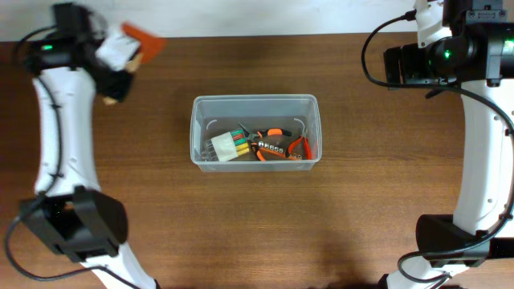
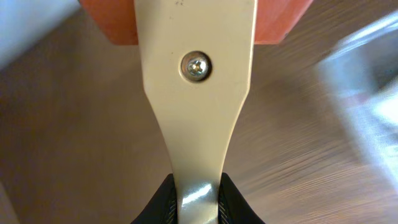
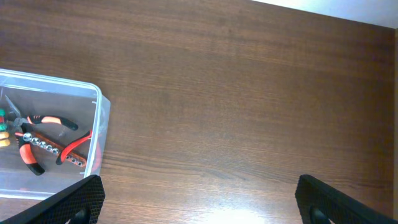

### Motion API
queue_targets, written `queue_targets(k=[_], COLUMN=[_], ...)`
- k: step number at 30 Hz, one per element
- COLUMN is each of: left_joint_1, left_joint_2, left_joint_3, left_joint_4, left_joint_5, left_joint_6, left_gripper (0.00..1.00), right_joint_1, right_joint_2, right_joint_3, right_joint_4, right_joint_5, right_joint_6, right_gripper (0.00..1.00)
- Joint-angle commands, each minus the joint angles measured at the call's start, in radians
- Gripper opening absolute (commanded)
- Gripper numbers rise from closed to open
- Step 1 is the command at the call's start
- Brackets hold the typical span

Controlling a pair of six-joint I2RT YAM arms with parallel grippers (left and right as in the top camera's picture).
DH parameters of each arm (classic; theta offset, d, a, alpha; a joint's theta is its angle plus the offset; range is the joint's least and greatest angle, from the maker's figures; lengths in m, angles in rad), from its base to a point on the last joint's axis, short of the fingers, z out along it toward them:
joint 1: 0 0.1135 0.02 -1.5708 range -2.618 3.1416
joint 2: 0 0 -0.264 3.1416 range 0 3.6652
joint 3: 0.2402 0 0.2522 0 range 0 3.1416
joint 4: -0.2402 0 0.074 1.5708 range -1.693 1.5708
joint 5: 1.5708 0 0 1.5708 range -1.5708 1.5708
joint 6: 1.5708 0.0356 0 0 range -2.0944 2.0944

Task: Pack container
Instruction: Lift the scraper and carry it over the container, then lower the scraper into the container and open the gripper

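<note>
**Left arm holds a flat tool, ready to go into the container; right arm idle.**
On the brown table [image 1: 361, 201] the clear container [image 1: 255, 99] sits in the middle, well apart from both arms. It already holds orange pliers [image 1: 273, 144] and a white block of bits [image 1: 227, 147] on the side nearer the arm bases. The left gripper [image 2: 198, 199] is clamped on the narrow end of a tool [image 2: 199, 112] with a beige handle and an orange head, above the table's far left corner. The right gripper [image 3: 199, 193] is spread wide and grips nothing, over bare wood off to the container's right. To do this well, I would carry the tool high over the rim and turn it to lie along the container's length. Lower it into the free far strip and let go only when low. Gripped at one end, it may swing, and a knocked rim could shift the light container.
</note>
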Motion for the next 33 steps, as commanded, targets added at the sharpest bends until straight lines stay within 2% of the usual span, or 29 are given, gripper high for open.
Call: queue_targets(k=[1,7,12,18,23,30,32,33], left_joint_1=[-0.181,-0.391,-0.482,-0.505,-0.503,-0.502,-0.502,-0.502], left_joint_2=[-0.053,-0.033,0.034,0.123,0.206,0.276,0.284,0.285], left_joint_3=[0.016,0.003,-0.022,-0.087,-0.175,-0.185,-0.185,-0.185], left_joint_4=[-0.007,-0.003,-0.005,-0.014,0.047,0.065,0.064,0.064], left_joint_5=[0.027,0.029,0.080,0.116,0.116,0.116,0.116,0.116], left_joint_6=[0.062,0.122,0.121,0.121,0.121,0.121,0.121,0.121], left_gripper=[0.02,0.02,0.02,0.02,0.02,0.02,0.03,0.11], right_joint_1=[-0.008,-0.008,-0.008,-0.008,-0.008,-0.008,-0.008,-0.008], right_joint_2=[0.004,0.004,0.004,0.004,0.004,0.004,0.004,0.004], right_joint_3=[0.004,0.004,0.004,0.004,0.004,0.004,0.004,0.004], right_joint_4=[0.000,0.000,0.000,0.000,0.000,0.000,0.000,0.000], right_joint_5=[0.012,0.011,0.011,0.011,0.011,0.011,0.011,0.011], right_joint_6=[0.009,0.010,0.028,0.028,0.035,0.035,0.035,0.035], right_gripper=[0.99,0.99,0.99,0.99,0.99,0.99,0.99,0.99])
